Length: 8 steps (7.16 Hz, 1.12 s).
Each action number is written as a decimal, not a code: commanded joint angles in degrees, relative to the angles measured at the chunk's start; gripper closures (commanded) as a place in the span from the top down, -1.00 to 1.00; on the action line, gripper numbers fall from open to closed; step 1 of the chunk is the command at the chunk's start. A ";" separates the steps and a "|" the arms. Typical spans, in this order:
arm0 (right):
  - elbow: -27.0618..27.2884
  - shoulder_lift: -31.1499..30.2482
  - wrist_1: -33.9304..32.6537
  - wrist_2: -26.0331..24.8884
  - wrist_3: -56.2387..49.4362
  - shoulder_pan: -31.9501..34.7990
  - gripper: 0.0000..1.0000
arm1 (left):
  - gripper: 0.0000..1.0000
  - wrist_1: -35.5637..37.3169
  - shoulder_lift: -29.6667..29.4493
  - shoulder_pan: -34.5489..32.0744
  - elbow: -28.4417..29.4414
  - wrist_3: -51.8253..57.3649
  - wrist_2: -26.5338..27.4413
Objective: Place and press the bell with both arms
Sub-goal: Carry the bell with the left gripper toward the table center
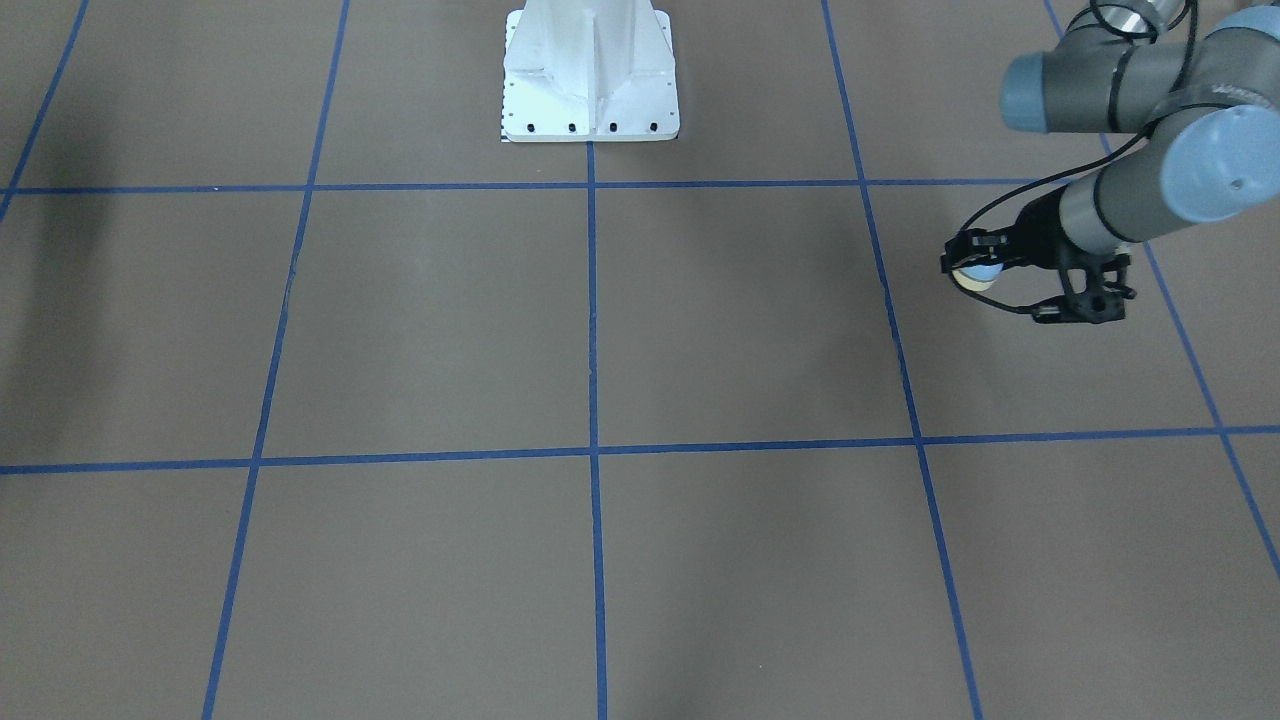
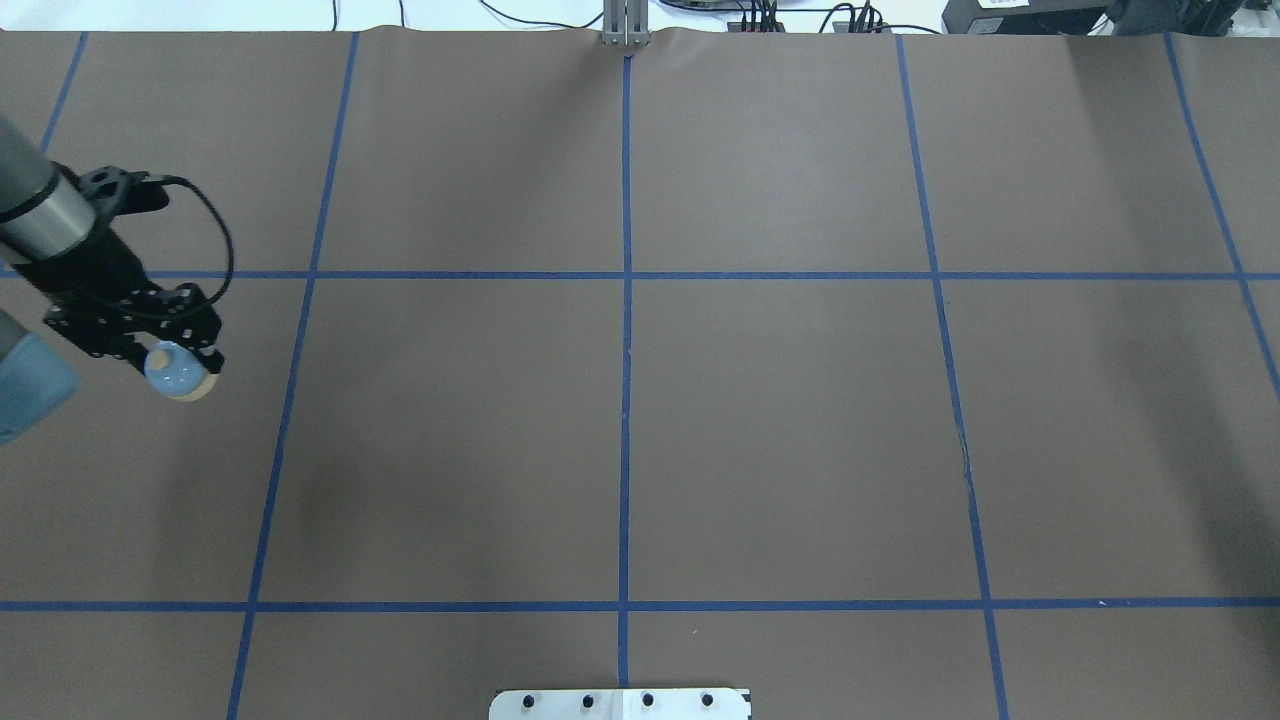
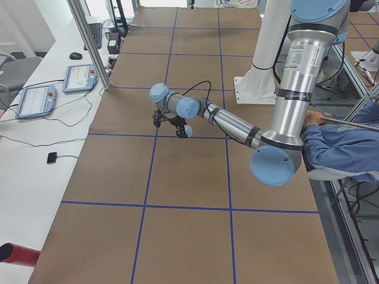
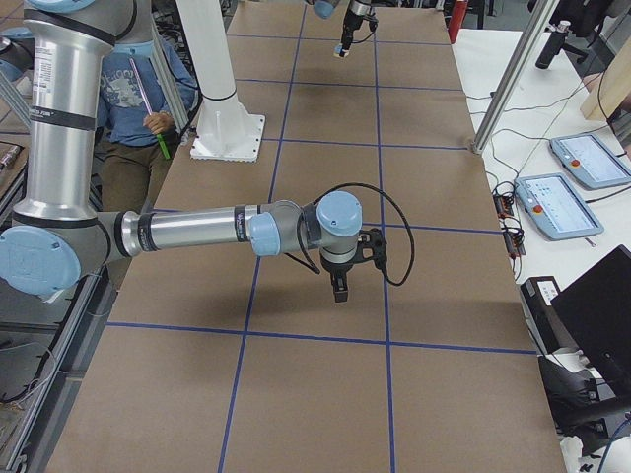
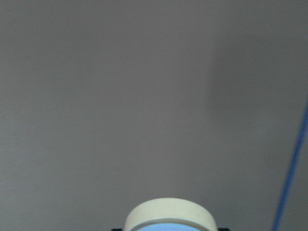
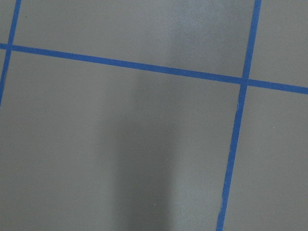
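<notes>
The bell (image 2: 176, 372) is a small light-blue dome on a cream base. My left gripper (image 2: 180, 362) is shut on it at the table's far left, and it sits tilted between the fingers. It also shows in the front view (image 1: 976, 274), the left side view (image 3: 188, 131) and, as a cream rim, at the bottom of the left wrist view (image 5: 169, 216). My right gripper (image 4: 338, 286) shows only in the right side view, pointing down over the table. I cannot tell whether it is open or shut. The right wrist view shows only brown table and blue tape.
The white bolted pedestal (image 1: 590, 75) stands at the robot's side of the table. Blue tape lines (image 2: 626, 300) divide the brown table. A seated person (image 3: 343, 148) is beside the robot. Control tablets (image 4: 557, 202) lie on the side bench behind a metal post (image 4: 508, 79).
</notes>
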 commanded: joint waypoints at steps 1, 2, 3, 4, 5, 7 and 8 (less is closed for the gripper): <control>-0.27 0.38 0.00 -0.29 0.13 -0.89 1.00 | -1.00 0.03 -17.59 8.29 8.43 -13.94 0.34; -0.35 0.38 0.00 -0.30 0.13 -1.24 1.00 | -1.00 0.03 -27.24 11.11 16.48 -15.03 0.52; -0.36 0.38 0.00 -0.30 0.22 -1.50 1.00 | -1.00 -0.06 -35.61 13.23 25.09 -15.13 2.43; -0.62 0.38 0.00 -0.21 0.22 -1.68 1.00 | -1.00 -0.67 -41.95 14.47 33.36 -14.96 4.28; -0.79 0.38 0.00 -0.21 0.22 -2.03 1.00 | -1.00 -3.55 -43.50 15.35 36.92 -14.96 7.26; -0.88 0.38 0.00 -0.38 0.22 -2.12 1.00 | -0.80 -8.13 -45.17 17.55 42.29 -16.62 10.87; -1.32 0.38 0.09 -0.21 0.22 -2.12 1.00 | -0.70 -9.11 -46.23 17.64 43.88 -16.71 11.50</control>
